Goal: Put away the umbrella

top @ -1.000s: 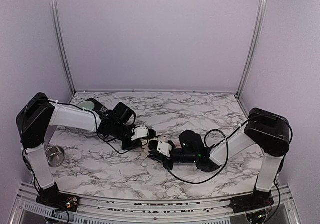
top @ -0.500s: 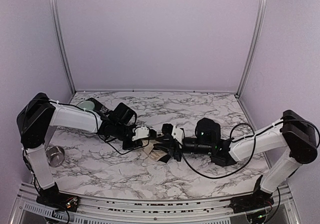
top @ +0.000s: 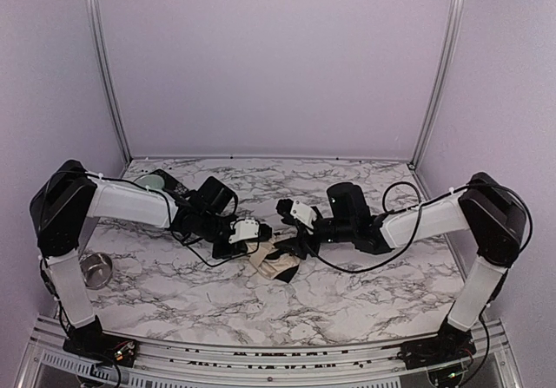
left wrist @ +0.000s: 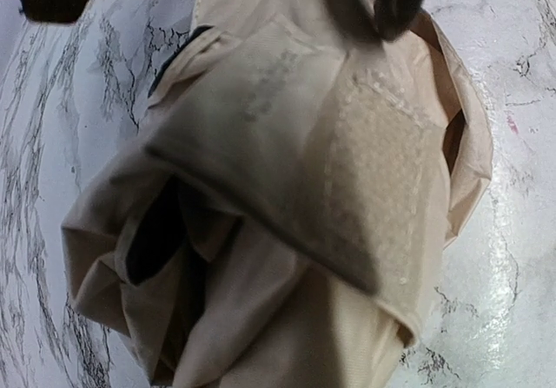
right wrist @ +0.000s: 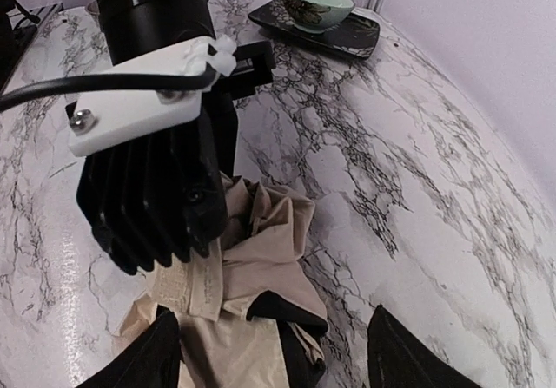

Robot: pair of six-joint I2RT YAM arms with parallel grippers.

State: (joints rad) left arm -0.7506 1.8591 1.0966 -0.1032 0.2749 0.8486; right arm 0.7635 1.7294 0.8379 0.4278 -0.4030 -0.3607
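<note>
The left arm [top: 130,201] reaches low from the left side toward the middle, with its elbow bent. The right arm [top: 426,219] stretches in low from the right side. The two wrists come nose to nose in the middle, very near each other. The left gripper [top: 259,242] tips down and to the right, and its fingers [left wrist: 395,2] are nearly closed. The right gripper [top: 291,242] tips down and to the left. Its fingers [right wrist: 161,353] are spread wide.

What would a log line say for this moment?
cream-beige fabric umbrella: crumpled on marble table | left gripper: at it, grip unclear | right gripper: open, facing it
</note>
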